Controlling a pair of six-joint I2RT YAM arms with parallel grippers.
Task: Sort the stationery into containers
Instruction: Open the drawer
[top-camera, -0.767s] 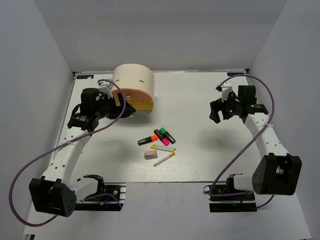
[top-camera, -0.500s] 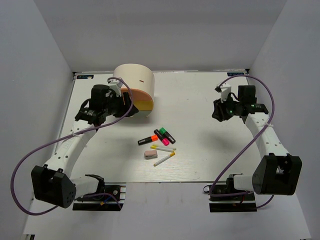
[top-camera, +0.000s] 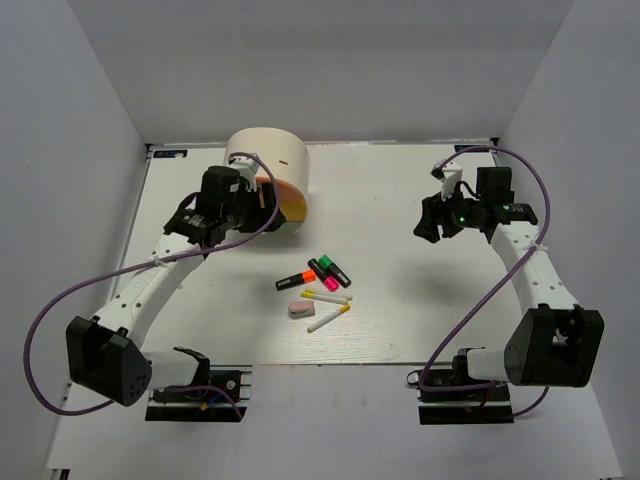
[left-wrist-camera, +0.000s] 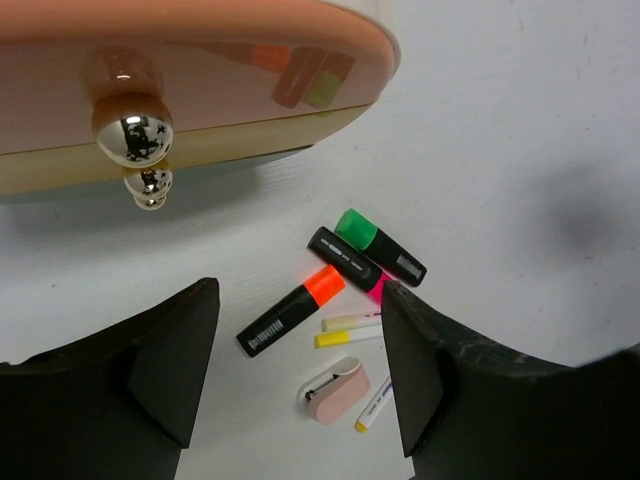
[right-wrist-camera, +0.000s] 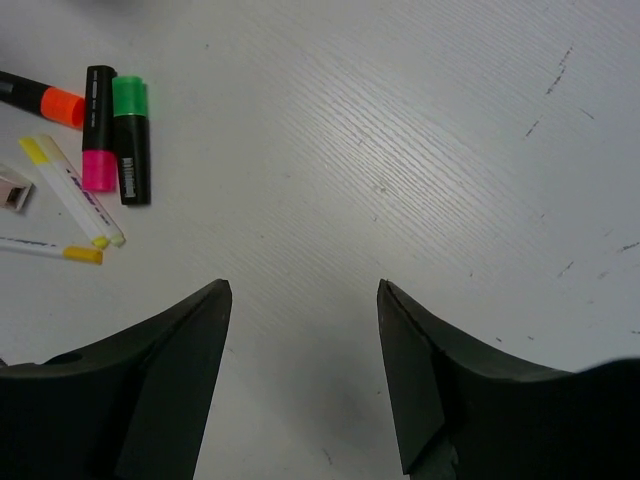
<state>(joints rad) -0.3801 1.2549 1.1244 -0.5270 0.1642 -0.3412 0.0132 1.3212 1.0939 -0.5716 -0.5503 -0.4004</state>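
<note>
The stationery lies mid-table: orange highlighter (top-camera: 296, 281), pink highlighter (top-camera: 322, 277), green highlighter (top-camera: 333, 270), three white pens (top-camera: 327, 296), (top-camera: 328, 319) and a pinkish eraser (top-camera: 301, 309). The cream chest (top-camera: 268, 160) stands at the back left, its orange drawer (left-wrist-camera: 200, 70) and yellow drawer (left-wrist-camera: 220, 160) shut, each with a shiny knob (left-wrist-camera: 132, 125). My left gripper (top-camera: 260, 206) hovers open just before the drawer fronts, holding nothing; its wrist view looks down past the knobs onto the eraser (left-wrist-camera: 338, 390). My right gripper (top-camera: 428, 222) is open and empty above bare table, right of the pile.
White walls close in the table on the left, back and right. The arm bases (top-camera: 190, 385) and purple cables sit along the near edge. In the right wrist view the highlighters (right-wrist-camera: 130, 140) lie at the upper left.
My left arm has swung right, up to the chest's drawer fronts, and its jaws have narrowed. The right gripper has shifted slightly left and narrowed a little. The stationery has not moved.
</note>
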